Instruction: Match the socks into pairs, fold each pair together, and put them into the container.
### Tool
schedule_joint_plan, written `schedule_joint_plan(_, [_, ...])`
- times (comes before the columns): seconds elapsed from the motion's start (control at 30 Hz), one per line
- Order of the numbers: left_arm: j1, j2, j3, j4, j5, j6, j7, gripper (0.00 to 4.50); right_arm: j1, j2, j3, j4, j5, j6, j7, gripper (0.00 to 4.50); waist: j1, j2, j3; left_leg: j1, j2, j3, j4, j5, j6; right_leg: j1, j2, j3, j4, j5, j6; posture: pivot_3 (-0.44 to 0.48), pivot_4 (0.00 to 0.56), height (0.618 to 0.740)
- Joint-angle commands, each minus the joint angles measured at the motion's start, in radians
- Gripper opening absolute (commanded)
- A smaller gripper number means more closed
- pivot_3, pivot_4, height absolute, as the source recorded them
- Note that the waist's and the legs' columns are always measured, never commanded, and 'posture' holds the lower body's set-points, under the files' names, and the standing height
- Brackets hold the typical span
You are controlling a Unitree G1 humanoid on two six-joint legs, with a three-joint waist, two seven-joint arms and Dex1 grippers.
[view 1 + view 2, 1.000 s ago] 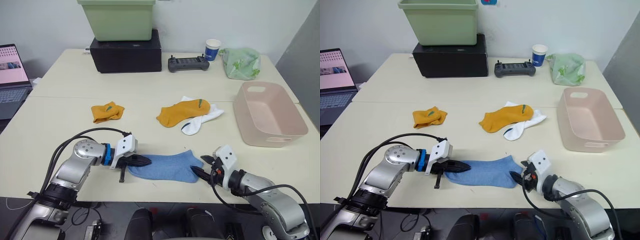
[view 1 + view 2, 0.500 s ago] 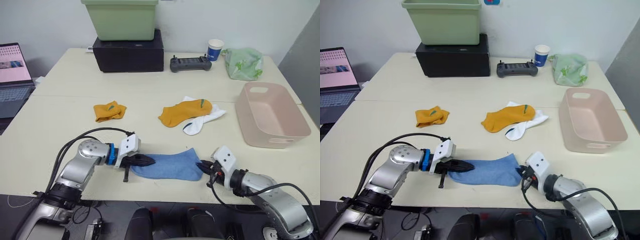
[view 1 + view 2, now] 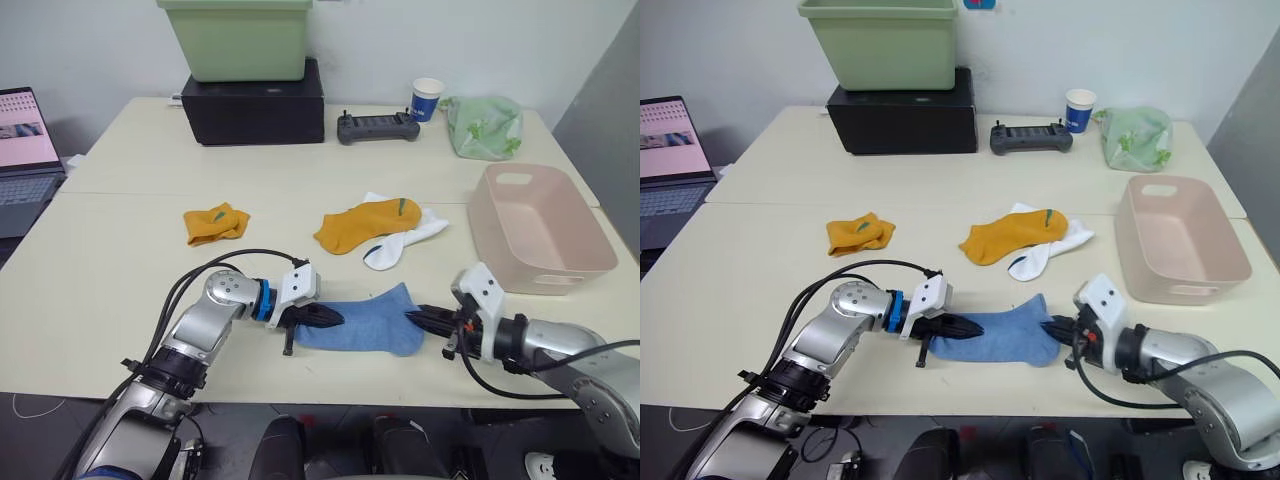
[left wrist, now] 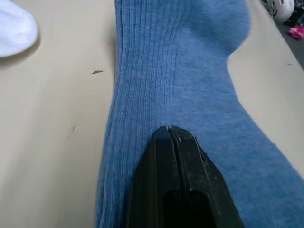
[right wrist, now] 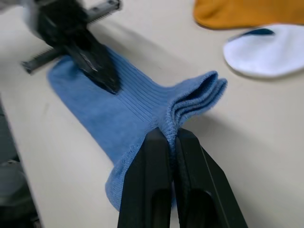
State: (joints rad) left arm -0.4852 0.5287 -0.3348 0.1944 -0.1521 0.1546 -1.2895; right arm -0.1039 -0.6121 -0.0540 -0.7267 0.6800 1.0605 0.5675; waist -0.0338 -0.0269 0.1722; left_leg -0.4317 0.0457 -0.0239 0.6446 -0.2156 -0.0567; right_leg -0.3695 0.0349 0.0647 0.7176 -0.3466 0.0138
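The light blue socks (image 3: 362,325) lie stacked near the table's front edge. My left gripper (image 3: 335,319) is shut, its tips resting on their left part (image 4: 169,129). My right gripper (image 5: 171,135) is shut on the layered edge at their right end (image 3: 415,316), which is raised a little. Farther back, one mustard-orange sock (image 3: 215,222) lies crumpled at the left. Another orange sock (image 3: 365,224) lies across a white sock (image 3: 400,242) in the middle. The pale pink container (image 3: 492,238) stands at the right with nothing in it.
At the back stand a green bin (image 3: 238,38) on a black box (image 3: 255,102), a controller (image 3: 377,127), a paper cup (image 3: 426,98) and a pale green cloth bag (image 3: 484,126). A laptop (image 3: 25,145) sits at the far left.
My right gripper has gone from open to shut on the blue socks' right end. My left gripper and the socks have shifted to the right along the front edge.
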Motion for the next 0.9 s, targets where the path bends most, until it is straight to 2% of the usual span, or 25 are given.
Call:
schedule_joint_plan(0.03, [0.017,0.013,-0.014,0.02,0.03,-0.024,-0.002,0.0,-0.082,0.089,0.03,-0.012,0.089,0.103,-0.078,0.02,0.0,0.0,0.0,0.0,0.0,0.0,0.0,0.0,0.0,0.0,0.0,0.0,0.0,0.0,0.0,0.0,0.15,0.735])
schedule_joint_plan(0.23, [0.035,0.05,0.029,-0.044,-0.019,-0.002,-0.022,0.0,-0.197,0.229,0.122,0.082,0.1,0.214,-0.175,0.02,-0.001,0.0,0.0,0.0,0.001,-0.001,0.0,0.0,0.0,0.0,0.0,0.0,0.0,0.0,0.0,0.0,0.15,0.735])
schedule_joint_plan(0.47, [0.039,0.166,0.167,-0.171,-0.134,0.13,-0.032,0.0,-0.285,0.29,0.186,0.147,0.099,0.25,-0.188,0.02,-0.002,0.0,0.0,-0.001,0.002,-0.002,0.0,0.0,0.0,-0.003,-0.001,0.0,0.001,0.0,0.0,0.0,0.15,0.735])
schedule_joint_plan(0.6, [0.061,0.206,0.198,-0.173,-0.134,0.142,-0.019,0.0,-0.316,0.302,0.215,0.184,0.086,0.242,-0.186,0.02,-0.001,0.0,0.0,-0.001,0.002,-0.002,-0.001,0.0,0.0,-0.003,-0.001,0.0,0.001,0.0,0.0,0.0,0.15,0.735])
schedule_joint_plan(0.73, [0.106,0.241,0.18,-0.15,-0.076,0.068,-0.026,0.0,-0.347,0.318,0.249,0.227,0.078,0.236,-0.18,0.02,-0.001,0.001,0.001,-0.001,0.002,-0.002,-0.001,0.0,0.0,-0.003,-0.001,0.001,0.001,0.0,0.0,0.0,0.15,0.735])
schedule_joint_plan(0.9, [0.131,0.218,0.183,-0.162,-0.07,0.076,0.007,0.0,-0.399,0.364,0.336,0.338,0.028,0.196,-0.163,0.02,-0.001,0.001,0.001,-0.001,0.002,-0.002,-0.001,0.0,0.0,-0.003,-0.002,0.001,0.001,0.0,0.0,0.0,0.15,0.735])
